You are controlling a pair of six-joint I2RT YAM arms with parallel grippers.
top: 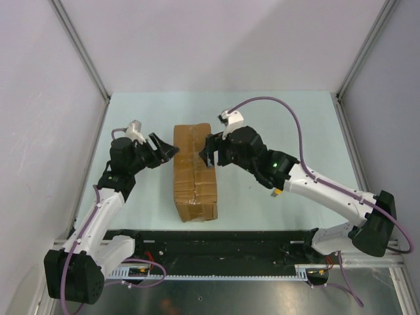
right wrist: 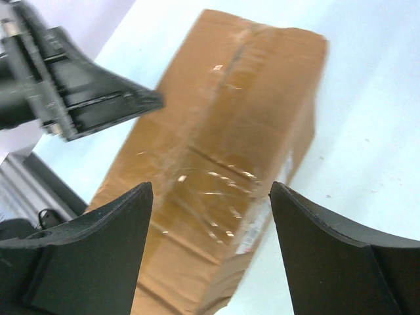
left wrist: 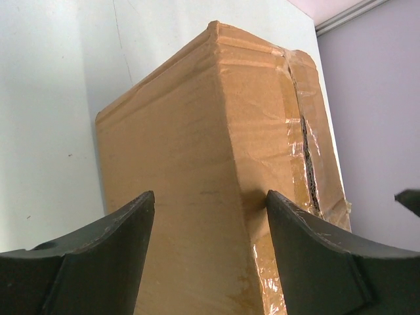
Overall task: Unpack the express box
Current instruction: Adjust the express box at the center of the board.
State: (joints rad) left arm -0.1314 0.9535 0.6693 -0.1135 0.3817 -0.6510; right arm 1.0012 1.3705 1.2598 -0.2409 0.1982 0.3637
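Though both wide, left claw [left wrist: 210,197] and right claw [right wrist: 211,187] near opposite express box [top: 193,174] edges.

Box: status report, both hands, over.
Left hand open, left of box. Right hand open, right of it. Box closed, tape seam partly split. Nothing in the way.

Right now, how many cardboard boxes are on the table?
1. The express box lies at the middle of the table, between the left gripper and the right gripper. No other shows in any view.
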